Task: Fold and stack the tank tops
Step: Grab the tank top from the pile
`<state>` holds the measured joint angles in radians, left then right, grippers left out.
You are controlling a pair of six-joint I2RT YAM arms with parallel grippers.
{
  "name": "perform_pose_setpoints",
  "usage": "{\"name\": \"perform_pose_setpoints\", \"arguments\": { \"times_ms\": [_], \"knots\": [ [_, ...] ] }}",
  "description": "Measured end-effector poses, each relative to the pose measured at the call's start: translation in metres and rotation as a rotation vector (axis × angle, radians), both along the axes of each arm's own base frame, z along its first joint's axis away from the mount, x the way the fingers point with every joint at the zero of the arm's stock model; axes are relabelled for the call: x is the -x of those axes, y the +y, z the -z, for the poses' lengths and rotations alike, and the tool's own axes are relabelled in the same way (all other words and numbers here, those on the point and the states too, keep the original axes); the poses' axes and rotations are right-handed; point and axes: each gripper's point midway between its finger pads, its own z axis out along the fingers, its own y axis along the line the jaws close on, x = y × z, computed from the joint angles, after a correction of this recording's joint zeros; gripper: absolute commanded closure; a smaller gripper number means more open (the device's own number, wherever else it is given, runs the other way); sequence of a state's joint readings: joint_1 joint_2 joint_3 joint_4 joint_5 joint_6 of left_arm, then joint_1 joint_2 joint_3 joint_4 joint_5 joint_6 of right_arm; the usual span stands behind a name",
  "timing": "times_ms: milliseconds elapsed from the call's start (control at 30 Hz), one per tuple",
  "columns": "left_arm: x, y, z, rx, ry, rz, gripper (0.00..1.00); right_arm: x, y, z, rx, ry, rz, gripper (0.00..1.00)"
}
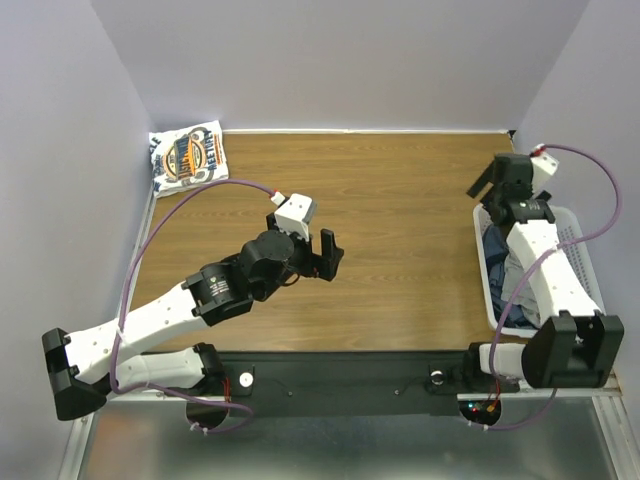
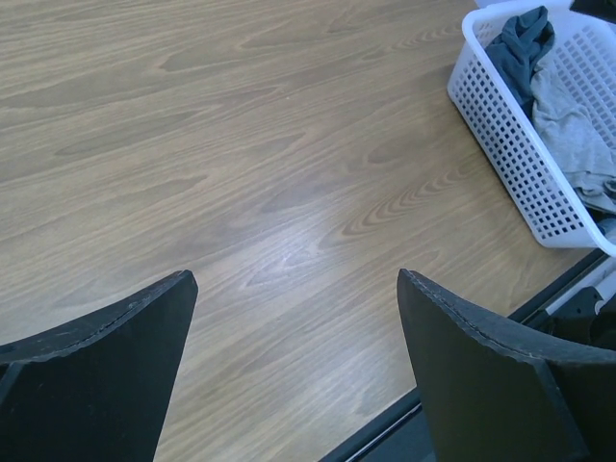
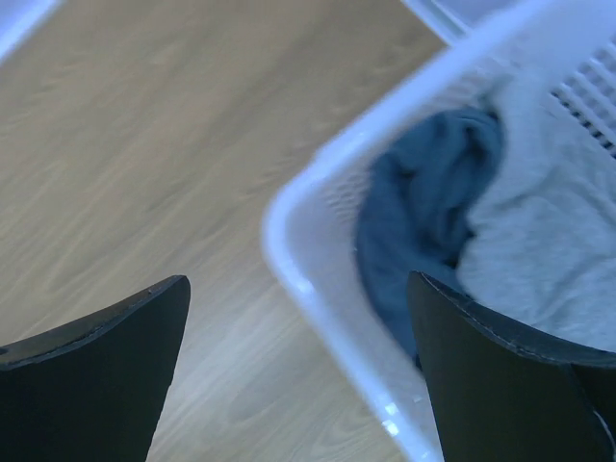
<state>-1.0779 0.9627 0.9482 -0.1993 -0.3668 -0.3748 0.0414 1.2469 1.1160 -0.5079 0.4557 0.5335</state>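
Note:
A white tank top with a blue-and-orange round logo lies folded at the table's far left corner. A dark slate-blue tank top and a light grey one lie bunched in the white mesh basket at the right; both also show in the left wrist view, the dark one and the grey one. My left gripper hangs open over bare wood mid-table, holding nothing. My right gripper stands open above the basket's far left corner, its jaws clear of the rim, empty.
The wooden table is bordered by grey walls at the back and sides. A black rail runs along the near edge with both arm bases on it. The basket stands against the right edge.

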Motion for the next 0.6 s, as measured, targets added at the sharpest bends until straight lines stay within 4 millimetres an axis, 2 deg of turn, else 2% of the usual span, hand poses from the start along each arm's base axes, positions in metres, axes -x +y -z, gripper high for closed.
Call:
{"name": "perform_pose_setpoints", "arguments": {
  "times_ms": [67, 167, 233, 333, 367, 500, 600],
  "knots": [
    [0.000, 0.000, 0.000, 0.002, 0.001, 0.002, 0.03, 0.002, -0.036, 0.022, -0.016, 0.061, 0.109, 0.00],
    [0.001, 0.001, -0.001, 0.005, 0.003, 0.011, 0.03, 0.005, -0.063, 0.047, -0.050, 0.115, 0.202, 0.00],
    [0.002, 0.002, -0.002, 0.005, 0.004, 0.017, 0.03, 0.017, -0.079, 0.063, -0.061, 0.148, 0.266, 0.00],
    [0.004, 0.004, -0.004, 0.008, 0.002, 0.030, 0.03, 0.044, -0.102, 0.082, -0.072, 0.179, 0.376, 0.00],
    [0.004, 0.004, -0.004, 0.009, 0.003, 0.034, 0.03, 0.049, -0.105, 0.085, -0.076, 0.182, 0.391, 0.00],
    [0.004, 0.005, 0.000, -0.009, 0.012, 0.055, 0.03, 0.091, -0.125, 0.094, -0.092, 0.178, 0.506, 0.00],
    [0.003, 0.003, 0.005, -0.024, 0.023, 0.072, 0.03, 0.109, -0.135, 0.095, -0.098, 0.161, 0.564, 0.01]
  ]
}}
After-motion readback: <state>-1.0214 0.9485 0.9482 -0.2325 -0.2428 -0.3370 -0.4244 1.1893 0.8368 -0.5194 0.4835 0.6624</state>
